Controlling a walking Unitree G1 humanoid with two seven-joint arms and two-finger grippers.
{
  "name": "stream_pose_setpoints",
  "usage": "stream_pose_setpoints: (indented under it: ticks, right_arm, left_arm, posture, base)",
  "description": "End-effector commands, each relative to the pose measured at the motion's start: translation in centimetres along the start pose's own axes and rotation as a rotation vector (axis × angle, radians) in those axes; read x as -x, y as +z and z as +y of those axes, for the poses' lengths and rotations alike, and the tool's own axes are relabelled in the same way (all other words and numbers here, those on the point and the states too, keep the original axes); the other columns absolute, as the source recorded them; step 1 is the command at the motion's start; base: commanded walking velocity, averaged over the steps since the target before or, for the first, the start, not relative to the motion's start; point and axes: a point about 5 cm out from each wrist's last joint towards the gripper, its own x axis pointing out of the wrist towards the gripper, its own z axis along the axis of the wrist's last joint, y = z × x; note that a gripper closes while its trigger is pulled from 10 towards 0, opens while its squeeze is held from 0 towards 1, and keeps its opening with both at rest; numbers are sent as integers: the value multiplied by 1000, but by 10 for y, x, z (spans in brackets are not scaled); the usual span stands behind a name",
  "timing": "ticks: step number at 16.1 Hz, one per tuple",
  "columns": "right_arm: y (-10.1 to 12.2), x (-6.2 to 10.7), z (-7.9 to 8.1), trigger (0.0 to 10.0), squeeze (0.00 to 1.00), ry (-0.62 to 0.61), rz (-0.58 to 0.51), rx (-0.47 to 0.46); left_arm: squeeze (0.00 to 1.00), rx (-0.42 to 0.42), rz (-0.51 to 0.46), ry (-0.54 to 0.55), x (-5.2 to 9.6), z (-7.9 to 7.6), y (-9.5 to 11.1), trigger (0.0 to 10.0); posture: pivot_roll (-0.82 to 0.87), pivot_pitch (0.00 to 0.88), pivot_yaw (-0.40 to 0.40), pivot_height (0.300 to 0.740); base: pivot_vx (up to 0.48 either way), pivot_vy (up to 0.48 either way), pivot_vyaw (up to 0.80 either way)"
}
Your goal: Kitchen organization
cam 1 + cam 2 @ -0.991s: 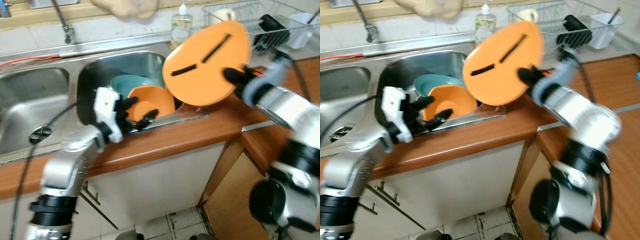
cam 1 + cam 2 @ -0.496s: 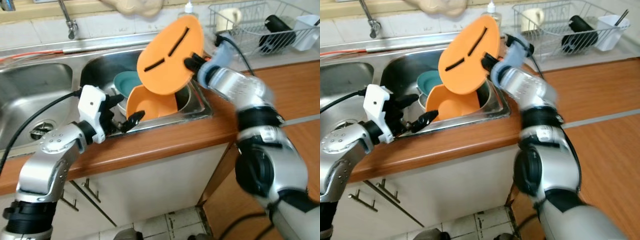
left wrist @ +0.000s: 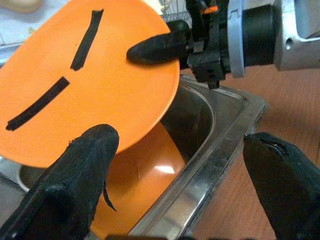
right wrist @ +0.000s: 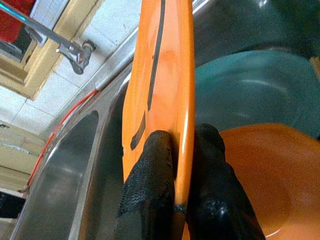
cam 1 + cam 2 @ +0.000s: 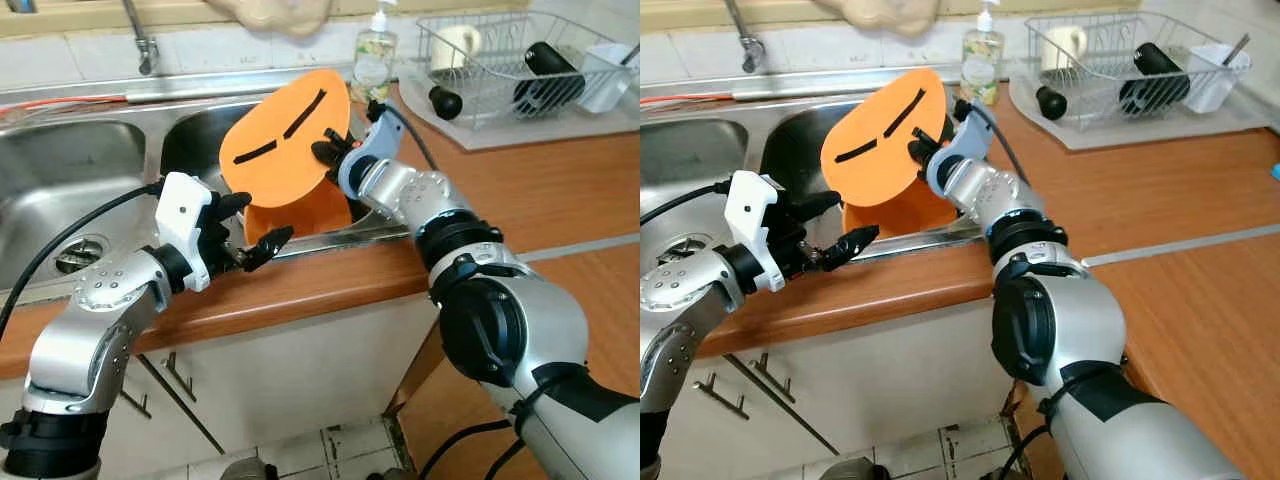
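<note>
An orange plate (image 5: 283, 138) with two black tape strips hangs tilted over the right sink basin (image 5: 190, 140). My right gripper (image 5: 325, 152) is shut on the plate's right edge; in the right wrist view its fingers (image 4: 150, 200) pinch the rim of the plate (image 4: 160, 75). Under the plate an orange bowl (image 5: 312, 208) leans inside the basin, with a teal bowl (image 4: 250, 85) behind it. My left gripper (image 5: 255, 222) stands open at the basin's front rim, just below the plate and holding nothing. Its fingers (image 3: 75, 185) frame the plate (image 3: 90, 85) and the bowl (image 3: 145, 180).
A wire dish rack (image 5: 520, 60) with a cup, a black item and a white holder stands at the back right. A soap bottle (image 5: 373, 55) is behind the basin, a faucet (image 5: 140, 40) farther left. The left basin (image 5: 60, 180) and wooden counter (image 5: 540, 190) flank the sink.
My right gripper has carried the orange plate leftward and down, from above the counter edge to over the sink bowls. The left gripper has stayed open at the front rim.
</note>
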Motion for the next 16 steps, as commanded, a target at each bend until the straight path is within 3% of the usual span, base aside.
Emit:
stream_pose_setpoints:
  ticks: [1, 2, 6, 7, 8, 12, 14, 16]
  right_arm:
    - [-6, -1, -1, 4235, 0, -33, 32, 28]
    - [-13, -2, -2, 10000, 0, -39, 58, 21]
    - [-21, -2, -10, 10000, 0, -82, 80, -20]
    - [-21, -2, -12, 10000, 345, -84, 81, -37]
    - [-20, -2, -13, 10000, 996, -86, 80, -41]
    - [-14, -1, -13, 10000, 1000, -84, 67, -10]
    - [-3, 3, -19, 10000, 1000, -91, 72, 150]
    - [6, 9, -28, 10000, 1000, -99, 87, 252]
  left_arm:
    - [247, -7, 0, 4, 2, 0, 2, 10000]
    - [224, -8, 1, 4, 2, 0, 3, 10000]
    - [212, -10, 4, 9, 2, 1, 4, 10000]
    - [200, -8, 3, 7, 0, 1, 4, 10000]
    - [188, -8, 2, 5, -1, 1, 4, 10000]
    - [161, -9, 1, 2, -3, 2, 5, 10000]
    - [114, -1, -1, 13, -4, 2, 3, 10000]
    - [90, 9, -1, 24, -4, 1, 1, 10000]
  posture:
    - [37, 0, -8, 740]
    - [41, 0, -6, 740]
    - [35, 0, 4, 740]
    - [32, 0, 7, 740]
    - [28, 0, 12, 740]
    - [22, 0, 19, 740]
    - [2, 0, 34, 740]
    - [-11, 0, 38, 740]
  base:
    - [0, 0, 0]
    - [0, 0, 0]
    - [0, 0, 0]
    - [0, 0, 0]
    - [0, 0, 0]
    - [0, 0, 0]
    - [0, 0, 0]
    - [0, 0, 0]
